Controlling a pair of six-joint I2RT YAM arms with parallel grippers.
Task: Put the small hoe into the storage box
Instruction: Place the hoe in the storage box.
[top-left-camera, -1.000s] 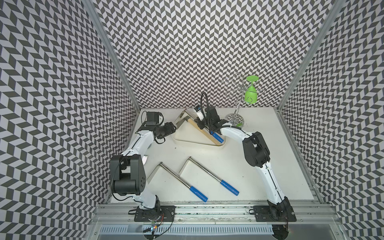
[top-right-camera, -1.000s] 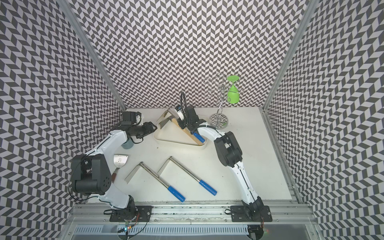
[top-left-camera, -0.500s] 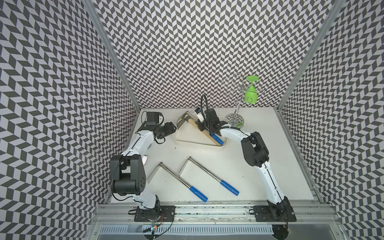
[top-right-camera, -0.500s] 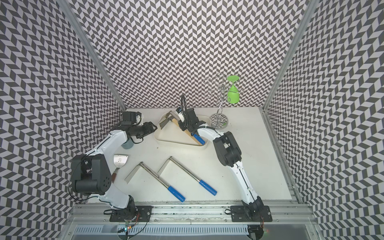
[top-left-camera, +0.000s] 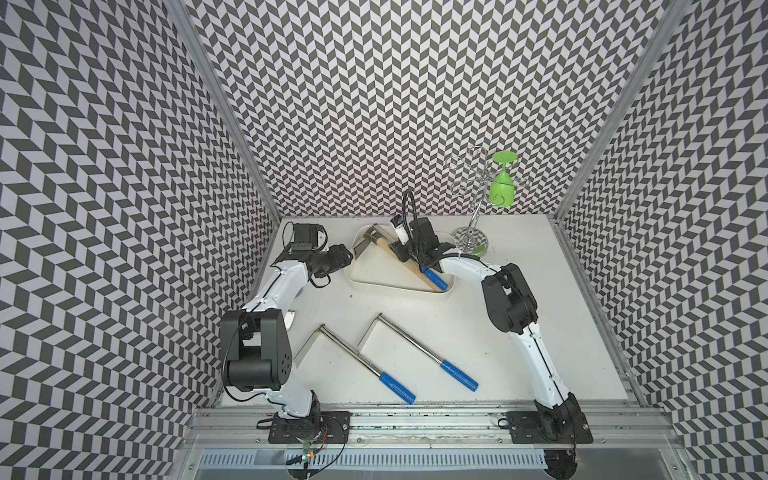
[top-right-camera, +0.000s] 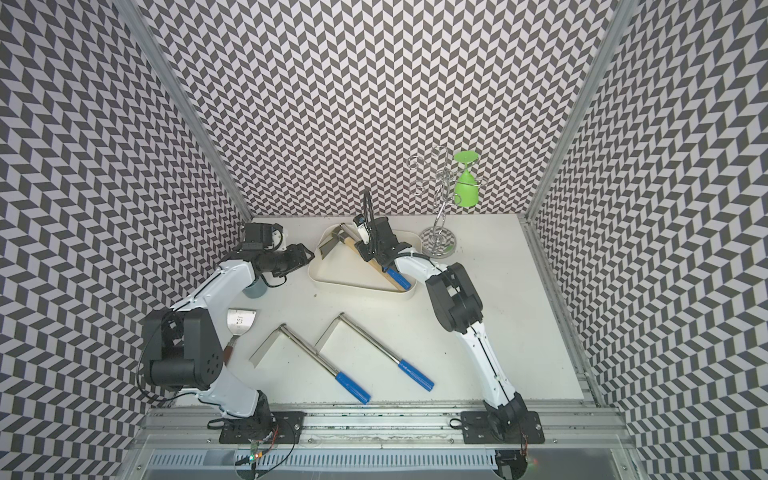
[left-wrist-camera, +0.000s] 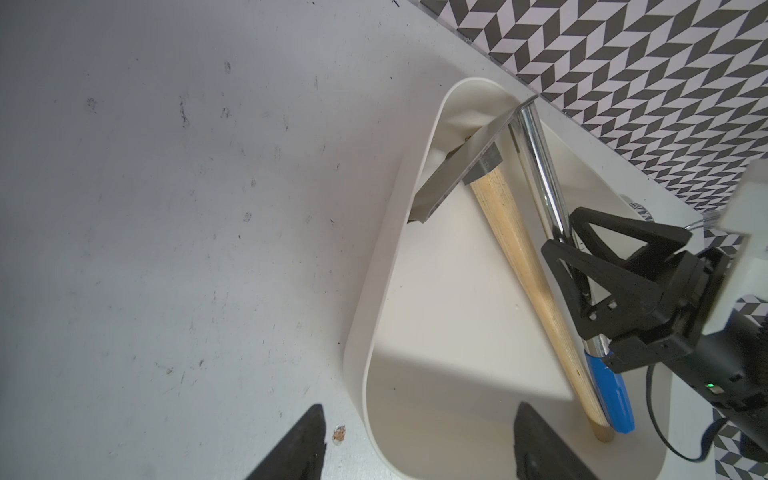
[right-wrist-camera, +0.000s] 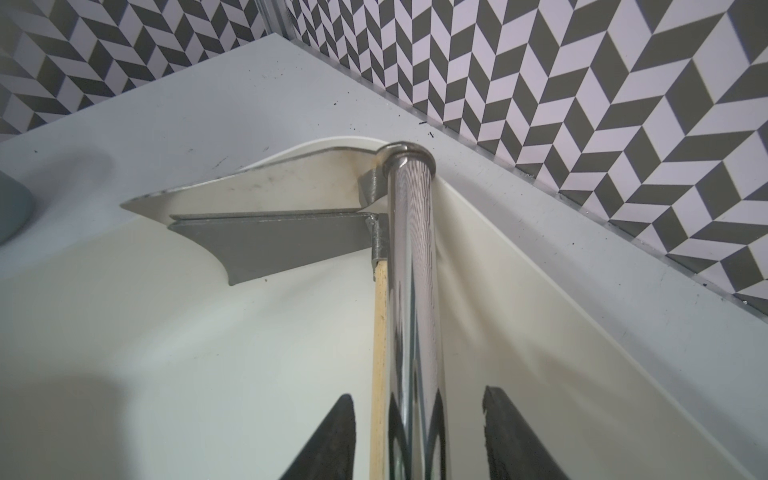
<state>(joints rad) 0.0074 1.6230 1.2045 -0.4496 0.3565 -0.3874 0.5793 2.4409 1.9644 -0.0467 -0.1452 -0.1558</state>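
At the far left the left claw (left-wrist-camera: 415, 453) hangs released, its fingers set wide on either side of the near wall of the storage box (top-left-camera: 386, 286), clamping nothing as far as the left wrist view shows; beside that arm stand a grey-blue cup (top-right-camera: 254, 287) and a flat scraper (top-right-camera: 241, 320), neither part of the job.

Next comes the box itself, at the back of the bench (top-left-camera: 457, 324); inside it the small hoe (left-wrist-camera: 536, 166), with its chrome shaft and blue grip, lies corner to corner, just beside a wooden-handled hoe (left-wrist-camera: 511, 232); its blade is up at the far corner and seems to rest on the rim rather than flat on the floor of the box.

Nearer the front, two more blue-gripped hoes (top-left-camera: 397, 388) (top-left-camera: 459, 376) lie on the bench, well apart from the box.

The right claw (right-wrist-camera: 417, 395) straddles the chrome shaft with a visible gap on each side, so it has let go.

To the right stands a wire rack (top-left-camera: 473, 224) carrying a green glass (top-left-camera: 500, 189).

By my reckoning this hoe is delivered; what is left is to lift the right claw clear, and to box the two loose hoes if they count.
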